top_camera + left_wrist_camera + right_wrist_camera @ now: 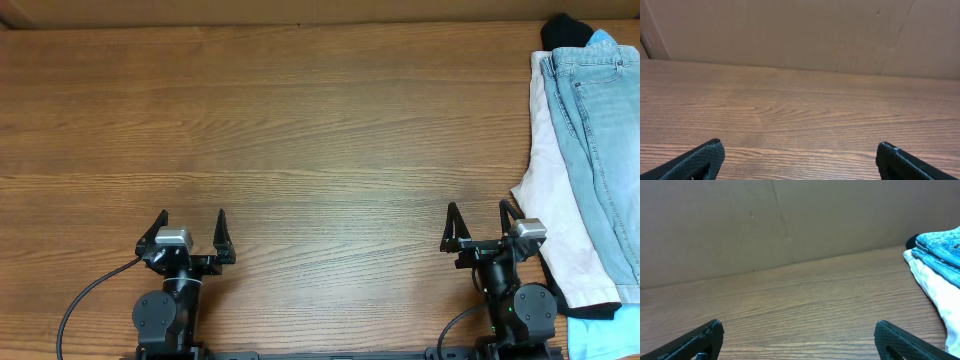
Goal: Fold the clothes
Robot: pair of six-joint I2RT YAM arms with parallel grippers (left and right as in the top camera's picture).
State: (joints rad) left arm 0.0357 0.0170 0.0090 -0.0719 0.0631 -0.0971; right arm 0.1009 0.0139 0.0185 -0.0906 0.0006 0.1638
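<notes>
- Both the left pincer (192, 216) and right pincer (478, 210) gape wide, empty.
- Denim shorts (600, 130) at the table (300, 140) edge look floppy, fairly heavy; pinch a thick stitched edge.

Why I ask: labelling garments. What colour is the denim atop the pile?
Light, faded blue; the denim shows best in the overhead view.

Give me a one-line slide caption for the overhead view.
Left gripper and right gripper open, idle near the table edge; denim shorts lie atop a white garment, far right, untouched.
</notes>
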